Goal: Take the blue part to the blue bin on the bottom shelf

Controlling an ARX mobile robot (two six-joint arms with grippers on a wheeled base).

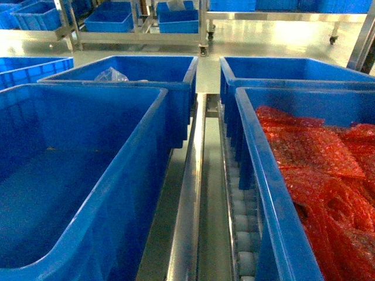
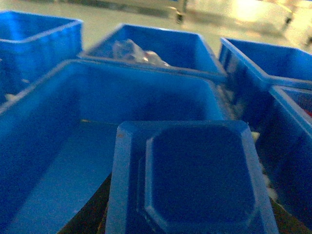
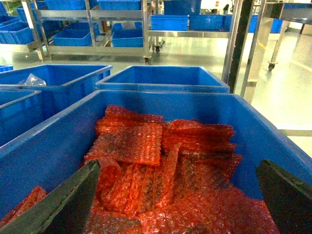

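Observation:
In the left wrist view a blue part (image 2: 195,180), a moulded tray-like piece with cut corners, fills the lower frame. My left gripper (image 2: 190,222) is partly open around it, and only dark finger edges (image 2: 92,209) show beside it. The part hangs above the near-left blue bin (image 2: 48,122), whose floor is bare. This bin (image 1: 135,152) stands beside the centre rail (image 1: 190,193) and white rollers (image 1: 243,222). My right gripper (image 3: 178,195) is open over red bubble-wrap bags (image 3: 146,146). Neither gripper shows in the head view.
The near-right bin (image 1: 263,175) holds the red bags. Behind stand two more blue bins; the far-left one (image 1: 176,70) holds a clear plastic bag (image 1: 111,75). Another bin (image 1: 35,67) sits at the far left. Steel racks with bins (image 1: 111,20) line the back.

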